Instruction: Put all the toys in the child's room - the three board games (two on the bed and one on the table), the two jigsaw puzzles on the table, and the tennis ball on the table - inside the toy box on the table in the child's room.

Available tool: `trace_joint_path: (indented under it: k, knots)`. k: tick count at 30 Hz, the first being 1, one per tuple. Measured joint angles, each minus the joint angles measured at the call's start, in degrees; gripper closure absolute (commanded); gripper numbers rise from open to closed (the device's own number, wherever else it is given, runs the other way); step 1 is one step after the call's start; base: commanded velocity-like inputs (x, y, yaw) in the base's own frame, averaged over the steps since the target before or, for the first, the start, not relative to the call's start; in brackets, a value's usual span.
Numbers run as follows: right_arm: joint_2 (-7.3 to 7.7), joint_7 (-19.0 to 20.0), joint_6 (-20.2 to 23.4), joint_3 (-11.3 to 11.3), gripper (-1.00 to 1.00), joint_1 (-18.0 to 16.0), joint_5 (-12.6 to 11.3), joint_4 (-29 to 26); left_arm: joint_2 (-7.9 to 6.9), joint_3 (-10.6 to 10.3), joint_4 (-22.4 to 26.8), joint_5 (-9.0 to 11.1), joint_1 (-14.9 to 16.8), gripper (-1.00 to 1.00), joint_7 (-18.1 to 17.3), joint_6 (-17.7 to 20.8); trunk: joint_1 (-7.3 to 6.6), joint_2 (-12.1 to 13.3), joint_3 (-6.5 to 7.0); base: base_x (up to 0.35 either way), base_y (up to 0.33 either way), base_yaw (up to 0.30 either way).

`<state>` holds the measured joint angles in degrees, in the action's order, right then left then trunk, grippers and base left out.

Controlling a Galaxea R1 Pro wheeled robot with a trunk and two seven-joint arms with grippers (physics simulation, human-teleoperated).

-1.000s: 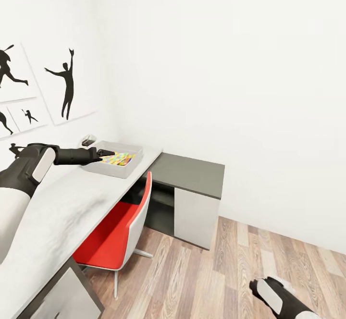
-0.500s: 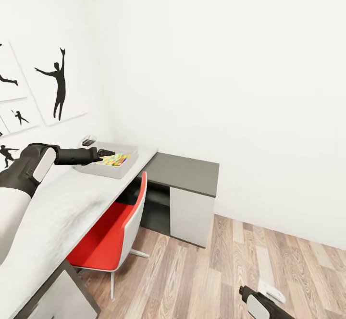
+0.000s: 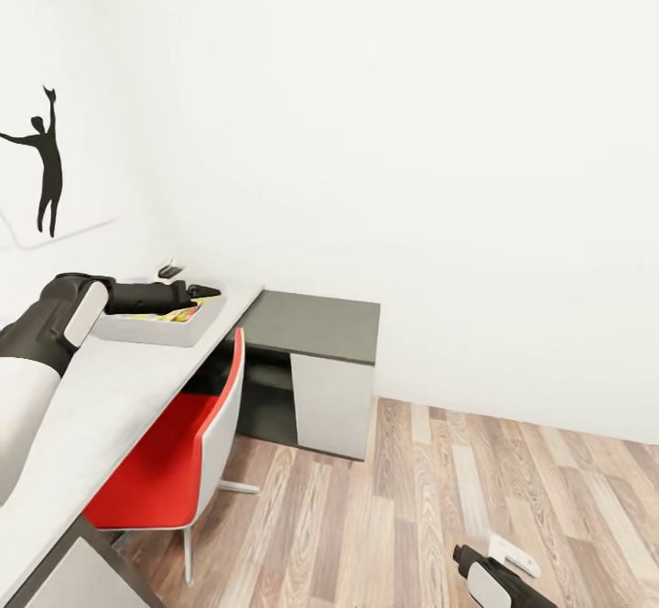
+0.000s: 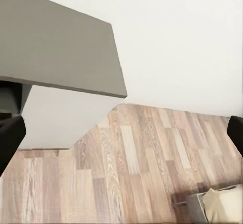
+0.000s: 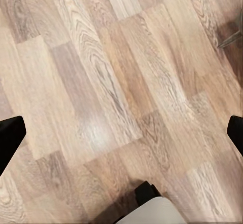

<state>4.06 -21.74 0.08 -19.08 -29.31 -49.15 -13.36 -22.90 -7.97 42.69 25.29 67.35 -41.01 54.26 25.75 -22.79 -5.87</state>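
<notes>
Head view had your left gripper [image 3: 209,292] spread empty over the toy box [image 3: 174,331], so swing wide past the red chair [image 3: 174,457].

A red chair [image 3: 174,461] is sitting tucked against my desk [image 3: 110,397], its white back facing the room. A dark grey cabinet [image 3: 316,324] is standing beside the desk's far end, against the white wall [image 3: 412,132]. A black dancer silhouette [image 3: 41,164] is hanging on the wall to my left. Wood floor [image 3: 412,498] is stretching out to my right.
</notes>
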Motion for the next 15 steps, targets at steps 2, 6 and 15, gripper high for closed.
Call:
trace_joint_path:
  k: [2,6,15]
  knots:
    - [-0.03,0.00,0.00,-0.02,-1.00,0.00,0.00,0.00,0.05,0.05,0.00,0.01,0.00,-1.00,0.01,0.00,0.00,0.00,-0.05,-0.002,0.000,-0.276]
    - [-0.05,0.00,0.00,-0.02,-1.00,0.00,0.00,0.00,0.23,0.06,0.03,0.02,0.00,-1.00,0.03,0.04,0.00,0.00,-0.14,-0.001,0.000,-0.276]
    - [-0.05,-0.01,-0.07,-0.03,-1.00,0.24,0.07,0.84,1.28,0.09,0.09,0.00,0.00,-1.00,0.07,0.09,0.00,0.00,-0.37,0.000,0.000,-0.276]
